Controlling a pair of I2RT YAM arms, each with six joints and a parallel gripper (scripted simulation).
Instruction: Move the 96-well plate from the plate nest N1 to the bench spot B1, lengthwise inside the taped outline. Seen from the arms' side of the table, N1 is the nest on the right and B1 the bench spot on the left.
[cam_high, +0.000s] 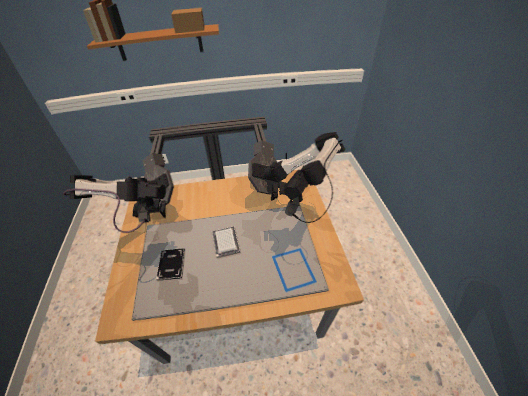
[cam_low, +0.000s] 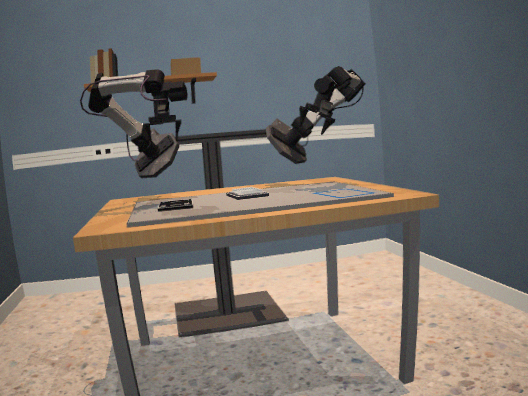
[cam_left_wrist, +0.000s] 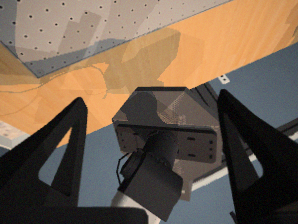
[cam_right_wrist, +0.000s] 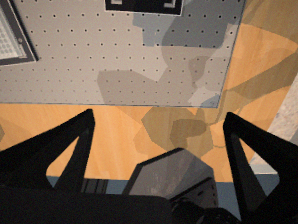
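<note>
The white 96-well plate (cam_high: 226, 240) (cam_low: 247, 191) (cam_right_wrist: 6, 42) sits in a dark nest (cam_high: 228, 254) (cam_right_wrist: 25, 46) near the middle of the mat. The bench spot is a blue taped outline (cam_high: 301, 286) on the mat, at the right in the top view; nothing lies inside it. My left gripper (cam_low: 314, 124) (cam_left_wrist: 149, 99) is open and empty, high above the table on the outline's side. My right gripper (cam_right_wrist: 159, 117) is open and empty, high near the arms' edge of the table. Both are well away from the plate.
A second, black nest (cam_high: 171, 263) (cam_low: 175, 202) (cam_right_wrist: 144, 5) lies at the left in the top view, holding no plate. A grey perforated mat (cam_high: 240, 285) (cam_left_wrist: 50, 30) (cam_right_wrist: 65, 75) covers most of the wooden table (cam_high: 210, 195). Both arm bases hang on a dark frame behind it.
</note>
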